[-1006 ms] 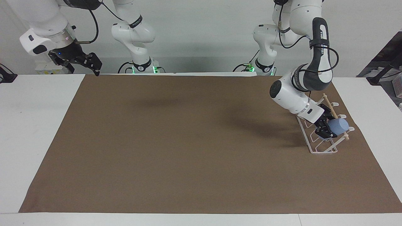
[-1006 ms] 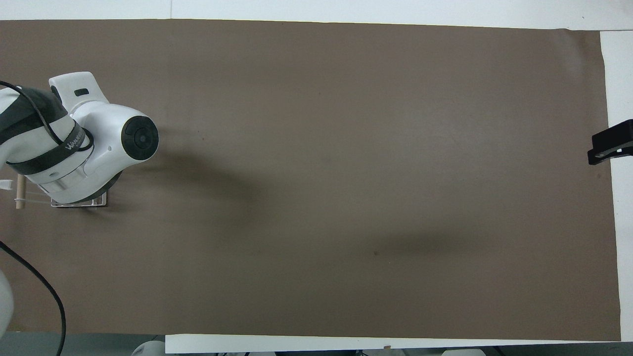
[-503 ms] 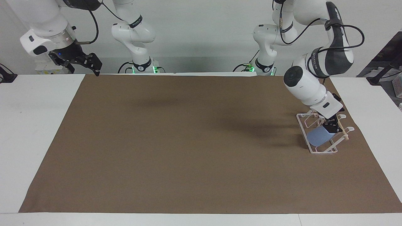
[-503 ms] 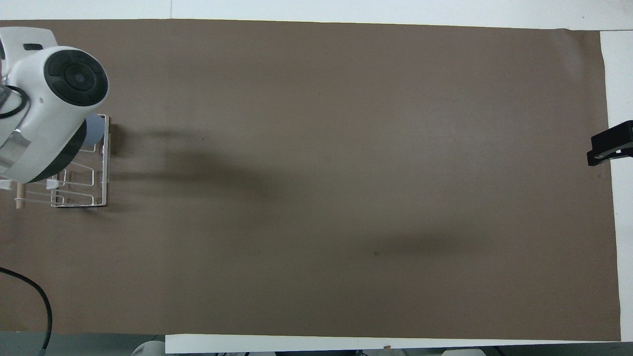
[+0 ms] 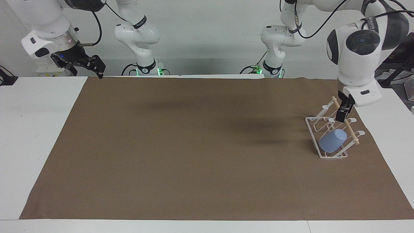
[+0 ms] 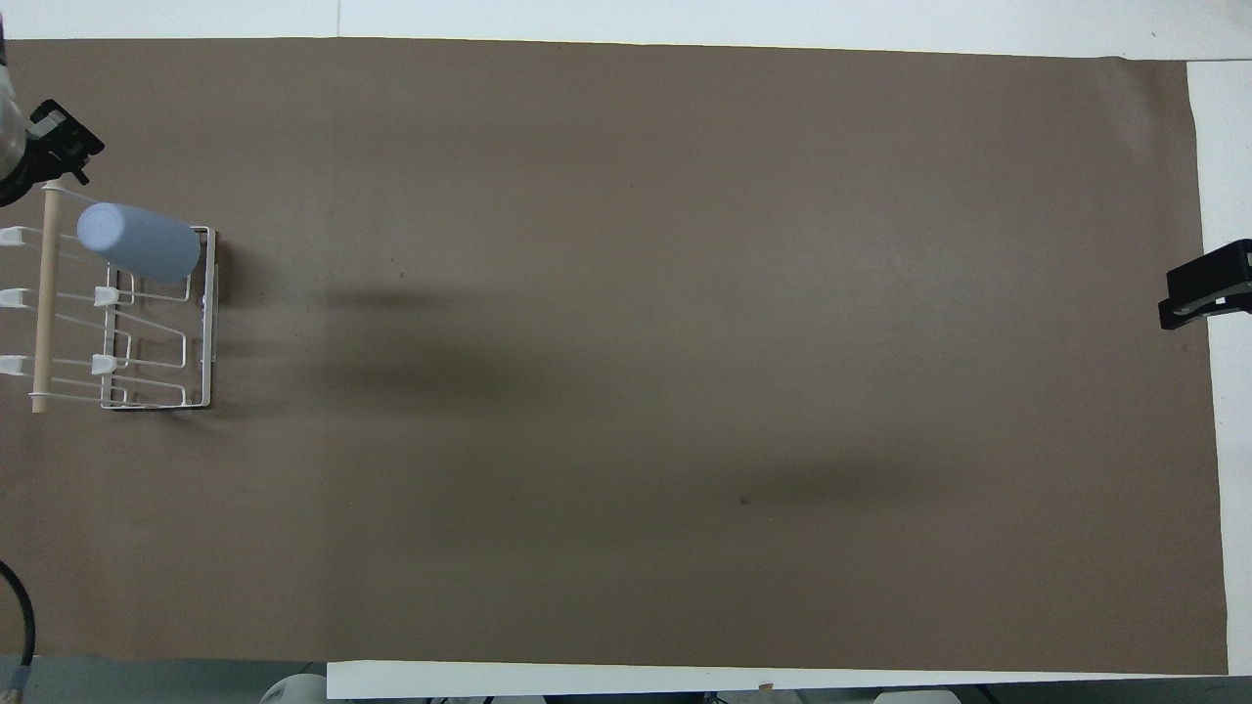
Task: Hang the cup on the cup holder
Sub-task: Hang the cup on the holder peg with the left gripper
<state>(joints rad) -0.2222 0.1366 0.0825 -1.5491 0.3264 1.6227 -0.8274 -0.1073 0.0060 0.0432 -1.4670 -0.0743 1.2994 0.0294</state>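
The light-blue cup (image 5: 333, 141) (image 6: 142, 242) hangs tilted on a slanted loop of the white wire cup holder (image 5: 311, 128) (image 6: 201, 323). It is at the holder's end farther from the robots, its closed end up by the wooden dowel (image 5: 352, 132) (image 6: 41, 293). The holder stands toward the left arm's end of the table. My left gripper (image 5: 341, 116) (image 6: 61, 147) hovers open and empty well above the dowel, clear of the cup. My right gripper (image 5: 91, 64) (image 6: 1199, 289) waits raised and open over the table's edge at the right arm's end.
A brown mat (image 5: 194, 145) covers most of the white table (image 5: 35, 129). The holder's other wire loops (image 6: 147, 352) carry nothing.
The left gripper let go of the cup, which settled onto the holder's loop. The left arm then rose. The right arm stayed put.
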